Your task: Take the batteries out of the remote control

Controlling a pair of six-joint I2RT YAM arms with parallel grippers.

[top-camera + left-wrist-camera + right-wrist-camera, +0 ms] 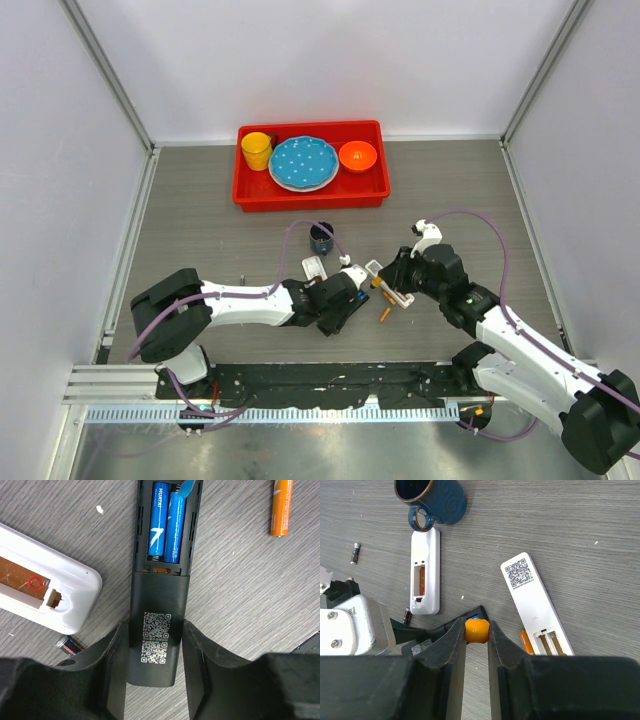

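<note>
A black remote (159,580) lies back up with its battery bay open; two blue batteries (167,522) sit in it side by side. My left gripper (154,630) is shut on the remote's lower end, one jaw on each side. My right gripper (477,626) is shut on the orange handle of a screwdriver (477,630), whose blue tip (187,487) touches the far end of the right-hand battery. A loose orange battery (281,507) lies right of the remote. A dark battery (70,645) lies by my left finger, another (354,552) farther off.
Two white remotes with open bays lie nearby, one on the left (425,572) and one on the right (535,605). A blue mug (432,497) stands just beyond them. A red tray (310,195) with cup, plate and bowl sits at the back.
</note>
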